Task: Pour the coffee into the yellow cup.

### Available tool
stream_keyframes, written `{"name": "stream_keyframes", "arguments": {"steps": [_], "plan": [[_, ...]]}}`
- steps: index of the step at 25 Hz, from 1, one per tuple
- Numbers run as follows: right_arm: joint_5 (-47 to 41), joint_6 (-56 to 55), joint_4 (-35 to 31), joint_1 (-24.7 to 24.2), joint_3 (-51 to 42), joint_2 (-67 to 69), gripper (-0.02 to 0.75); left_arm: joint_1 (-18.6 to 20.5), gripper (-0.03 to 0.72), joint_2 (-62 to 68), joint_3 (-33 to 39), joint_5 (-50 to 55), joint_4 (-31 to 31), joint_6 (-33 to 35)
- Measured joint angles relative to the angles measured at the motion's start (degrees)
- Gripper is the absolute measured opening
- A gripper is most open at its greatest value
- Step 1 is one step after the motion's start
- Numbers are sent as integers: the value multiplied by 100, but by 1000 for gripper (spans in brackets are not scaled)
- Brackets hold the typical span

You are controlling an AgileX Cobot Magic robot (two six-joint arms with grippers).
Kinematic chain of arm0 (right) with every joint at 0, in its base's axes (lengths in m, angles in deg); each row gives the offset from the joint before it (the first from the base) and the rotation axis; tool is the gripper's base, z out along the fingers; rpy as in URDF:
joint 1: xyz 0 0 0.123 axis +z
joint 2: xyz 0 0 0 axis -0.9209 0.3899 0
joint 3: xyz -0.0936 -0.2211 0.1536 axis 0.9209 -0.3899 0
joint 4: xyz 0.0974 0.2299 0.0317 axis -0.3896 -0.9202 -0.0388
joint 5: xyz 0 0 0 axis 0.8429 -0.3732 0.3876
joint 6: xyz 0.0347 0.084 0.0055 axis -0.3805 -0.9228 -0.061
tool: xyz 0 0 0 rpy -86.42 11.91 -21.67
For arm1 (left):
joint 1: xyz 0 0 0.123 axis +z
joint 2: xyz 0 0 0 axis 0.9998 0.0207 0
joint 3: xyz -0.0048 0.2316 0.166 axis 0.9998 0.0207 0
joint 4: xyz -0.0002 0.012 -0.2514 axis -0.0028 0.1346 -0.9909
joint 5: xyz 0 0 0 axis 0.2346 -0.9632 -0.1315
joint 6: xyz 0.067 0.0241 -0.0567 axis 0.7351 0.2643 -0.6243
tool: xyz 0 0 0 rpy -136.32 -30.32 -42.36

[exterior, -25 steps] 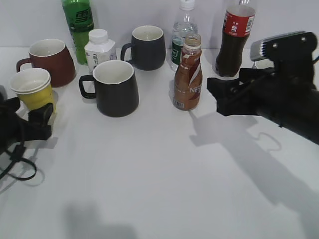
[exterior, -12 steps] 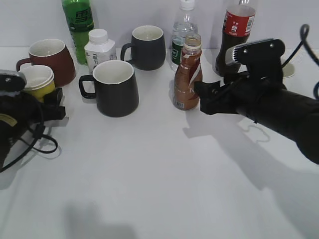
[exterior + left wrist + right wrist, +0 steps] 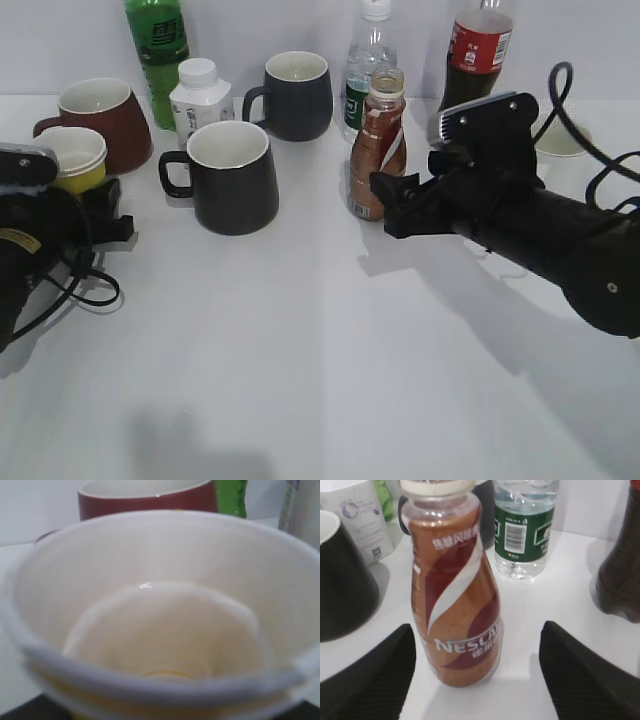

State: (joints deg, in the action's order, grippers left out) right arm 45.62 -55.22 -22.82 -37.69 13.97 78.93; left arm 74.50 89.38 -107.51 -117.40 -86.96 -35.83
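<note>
The yellow cup [image 3: 75, 170], white inside and empty, stands at the left edge in front of a red mug. It fills the left wrist view [image 3: 160, 630], very close and blurred. My left gripper [image 3: 95, 210] is right at the cup; its jaws are hidden in the wrist view. The brown Nescafe coffee bottle [image 3: 378, 140] stands upright mid-table. It also shows in the right wrist view [image 3: 455, 600]. My right gripper [image 3: 477, 680] is open, one finger on each side of the bottle's base without touching it, and it also shows in the exterior view [image 3: 392, 200].
A black mug [image 3: 232, 178] stands between cup and bottle, with a second black mug [image 3: 295, 95], a white bottle [image 3: 199, 95] and a green bottle [image 3: 158, 55] behind. The red mug [image 3: 105, 120] is behind the cup. A water bottle [image 3: 368, 60] and a cola bottle [image 3: 472, 60] stand behind the coffee.
My right gripper has moved left up to the coffee bottle, fingers now flanking it. My left gripper has moved up against the yellow cup, which sits slightly further back and right.
</note>
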Motion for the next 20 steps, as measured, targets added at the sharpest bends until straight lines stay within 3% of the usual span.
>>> {"name": "stream_keyframes", "arguments": {"steps": [11,20], "plan": [[436,-235,446,0,268,658,610,0,436,-451,837,-139,157,0],[492,-282,399,0,992,1282,610,0,436,-1036,1454,-123,1493,-38]]}}
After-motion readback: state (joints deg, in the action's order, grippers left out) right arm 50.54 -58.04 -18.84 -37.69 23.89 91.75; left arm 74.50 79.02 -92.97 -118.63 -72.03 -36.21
